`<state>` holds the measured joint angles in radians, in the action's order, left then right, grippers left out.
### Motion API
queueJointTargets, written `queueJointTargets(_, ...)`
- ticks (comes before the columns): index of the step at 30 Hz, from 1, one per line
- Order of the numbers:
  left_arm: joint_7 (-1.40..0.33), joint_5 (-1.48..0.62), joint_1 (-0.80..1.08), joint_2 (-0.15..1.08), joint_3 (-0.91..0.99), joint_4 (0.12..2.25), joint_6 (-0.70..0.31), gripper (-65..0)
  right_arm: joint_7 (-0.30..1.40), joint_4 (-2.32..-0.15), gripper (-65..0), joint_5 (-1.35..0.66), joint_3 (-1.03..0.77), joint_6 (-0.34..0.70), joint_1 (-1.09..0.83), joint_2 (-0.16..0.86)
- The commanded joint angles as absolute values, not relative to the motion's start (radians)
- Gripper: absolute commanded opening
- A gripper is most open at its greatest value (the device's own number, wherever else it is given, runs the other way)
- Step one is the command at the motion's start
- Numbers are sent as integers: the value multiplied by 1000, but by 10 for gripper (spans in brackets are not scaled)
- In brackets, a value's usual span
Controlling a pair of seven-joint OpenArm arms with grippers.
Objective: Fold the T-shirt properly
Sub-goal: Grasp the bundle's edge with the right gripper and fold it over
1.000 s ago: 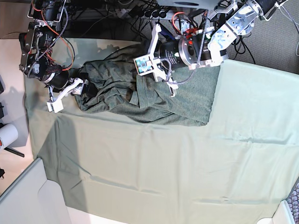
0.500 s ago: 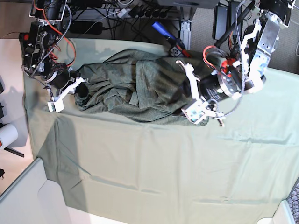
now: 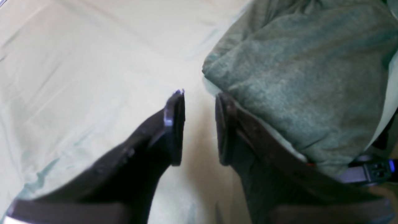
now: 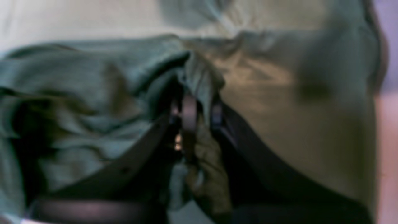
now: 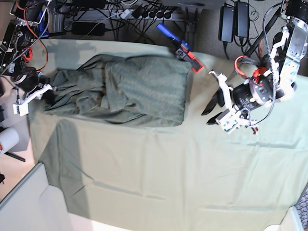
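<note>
**Right arm gripping shirt edge, left arm free — spreading stage**

The T-shirt (image 5: 120, 89) lies bunched and wrinkled at the far side of the table cloth (image 5: 168, 173), left of centre in the base view, not yet flattened. The right gripper (image 4: 194, 115) sits at the shirt's left end; its jaws are nearly closed with a pinch of dark fabric between them, per the wrist view, though blurry. The left gripper (image 5: 211, 109) hovers over bare cloth, apart from the shirt's right edge, jaws partly open and holding nothing; its wrist view shows the shirt just beside one finger (image 3: 225, 124).

Judged step: still laying the garment out flat, folding proper not started. Next move likely needs the right gripper alone to carry the shirt's left end over onto the rest while the left stays clear; a thin knit may slip or drag.

Surface: pale mint cloth, creased, covering the table. Behind it: power strips and cables (image 5: 120, 12), a blue-and-red tool (image 5: 180, 47), and a white roll (image 5: 7, 139) at the left.
</note>
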<state>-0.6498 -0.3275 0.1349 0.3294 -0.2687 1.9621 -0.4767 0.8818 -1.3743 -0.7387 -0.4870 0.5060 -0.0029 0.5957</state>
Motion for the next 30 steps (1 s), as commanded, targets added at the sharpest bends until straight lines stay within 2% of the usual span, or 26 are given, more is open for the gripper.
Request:
queueJointTargets(1, -625, -338, 123, 333, -265, 1983, -484, -443, 878, -1403, -650, -760, -496, 521, 15, 611)
queueJointTargets(4, -625, -323, 123, 337, -265, 1981, -484, -443, 930, -1475, -650, -801, -496, 521, 16, 563)
queueJointTargets(8, -625, -310, 123, 375, -265, 1981, -484, -443, 1025, -1645, -650, -870, -496, 525, 15, 442)
queueJointTargets(15, -625, -310, 123, 434, -261, 1981, -484, -443, 1029, -1871, -650, -879, -488, 525, -59, 277)
queueJointTargets(23, -624, -311, 136, 466, -261, 1981, -483, -443, 1024, -1996, -650, -868, -347, 525, -112, 178)
queueJointTargets(30, -625, -310, 139, 466, -261, 1981, -483, -443, 1017, -2002, -650, -804, -179, 525, -112, 136)
